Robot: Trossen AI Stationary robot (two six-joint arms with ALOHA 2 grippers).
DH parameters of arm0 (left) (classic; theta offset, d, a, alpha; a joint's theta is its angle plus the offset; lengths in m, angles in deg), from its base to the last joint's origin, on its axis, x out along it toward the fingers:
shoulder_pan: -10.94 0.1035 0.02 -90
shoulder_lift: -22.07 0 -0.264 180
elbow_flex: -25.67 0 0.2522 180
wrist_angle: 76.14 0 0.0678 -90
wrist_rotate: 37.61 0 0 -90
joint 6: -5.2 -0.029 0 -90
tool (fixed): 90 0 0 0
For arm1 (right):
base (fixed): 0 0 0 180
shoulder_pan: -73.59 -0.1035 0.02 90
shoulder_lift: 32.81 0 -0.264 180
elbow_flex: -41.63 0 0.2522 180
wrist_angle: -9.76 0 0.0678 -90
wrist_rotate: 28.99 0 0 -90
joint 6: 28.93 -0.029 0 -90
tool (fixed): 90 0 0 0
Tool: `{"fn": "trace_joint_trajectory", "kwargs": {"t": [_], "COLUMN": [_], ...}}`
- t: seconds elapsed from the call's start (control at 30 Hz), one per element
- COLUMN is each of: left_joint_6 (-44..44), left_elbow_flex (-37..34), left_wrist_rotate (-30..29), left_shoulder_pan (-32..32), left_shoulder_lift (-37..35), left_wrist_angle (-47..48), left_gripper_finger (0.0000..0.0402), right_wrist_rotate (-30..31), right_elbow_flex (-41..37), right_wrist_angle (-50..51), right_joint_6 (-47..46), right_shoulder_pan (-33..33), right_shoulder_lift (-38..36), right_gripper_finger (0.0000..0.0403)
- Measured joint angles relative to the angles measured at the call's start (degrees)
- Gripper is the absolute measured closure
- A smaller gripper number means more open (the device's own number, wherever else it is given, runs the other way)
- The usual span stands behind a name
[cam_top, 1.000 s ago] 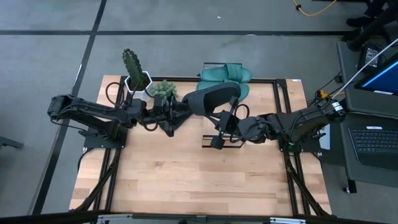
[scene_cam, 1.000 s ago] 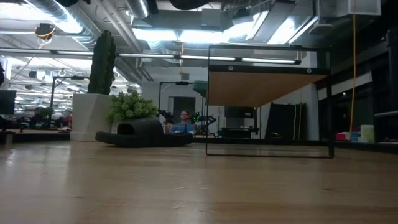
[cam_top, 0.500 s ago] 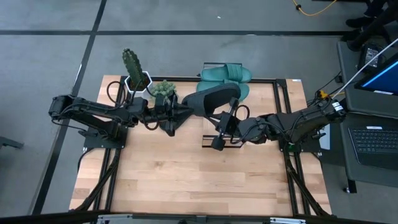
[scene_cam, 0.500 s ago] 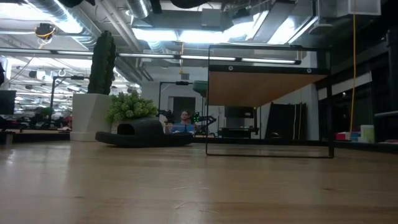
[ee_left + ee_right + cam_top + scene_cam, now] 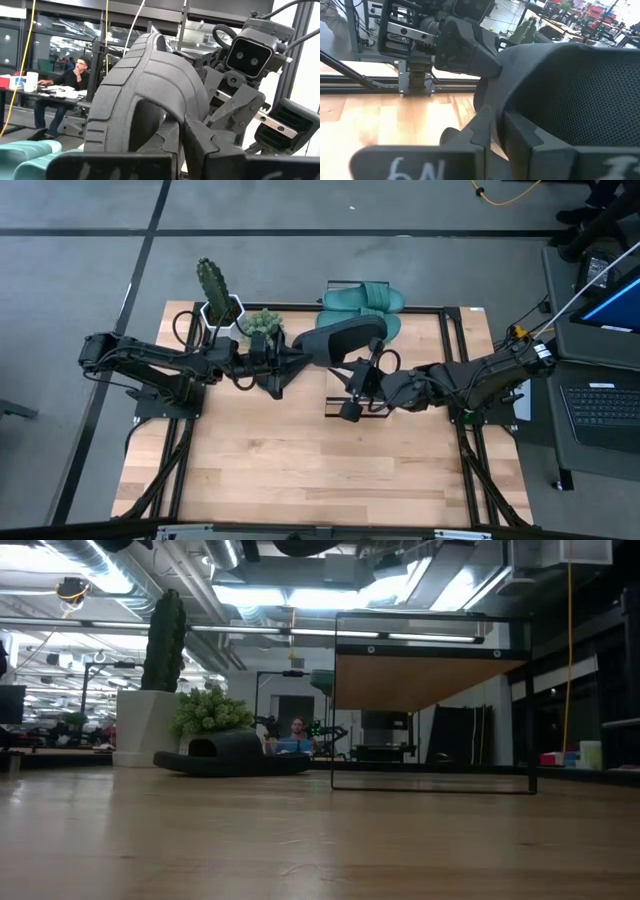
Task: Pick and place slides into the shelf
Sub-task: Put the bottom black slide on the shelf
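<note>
While both grippers sit on one black slide (image 5: 338, 340), held in the air between them just beside the shelf (image 5: 440, 312), the coming move turns on which end each arm has. The left gripper (image 5: 290, 358) is clamped shut on the slide's left end; the right gripper (image 5: 362, 372) straddles its front edge near the middle with its jaws narrow — whether gripping or letting go I cannot tell. The slide's long axis runs left to right, from one gripper toward the other, tilted. Farther back, two teal slides (image 5: 362, 298) lie on the shelf, so it lies behind and to the right of the held slide — nearer the right arm.
</note>
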Motion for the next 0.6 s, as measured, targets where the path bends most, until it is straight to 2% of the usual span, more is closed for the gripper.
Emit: {"fn": "trace_joint_trajectory", "kwargs": {"t": [0.17,0.47,0.6], "left_joint_6": [-0.96,-0.77,-0.75], "left_elbow_flex": [0.06,0.06,0.06], "left_wrist_rotate": [-0.09,-0.21,-0.73], "left_shoulder_pan": [0.17,2.66,3.85], "left_shoulder_lift": [-0.13,-0.26,-0.28], "left_wrist_angle": [0.22,0.62,1.45], "left_gripper_finger": [0.0399,0.0401,0.0401], "right_wrist_rotate": [1.89,3.07,9.03], "right_elbow_flex": [0.0,0.0,0.0], "right_wrist_angle": [1.08,1.8,1.73], "right_joint_6": [2.5,6.11,7.83], "right_shoulder_pan": [-0.02,-0.04,-0.09], "right_shoulder_lift": [0.1,0.05,0.01], "right_gripper_finger": [0.0315,0.0224,0.0196]}}
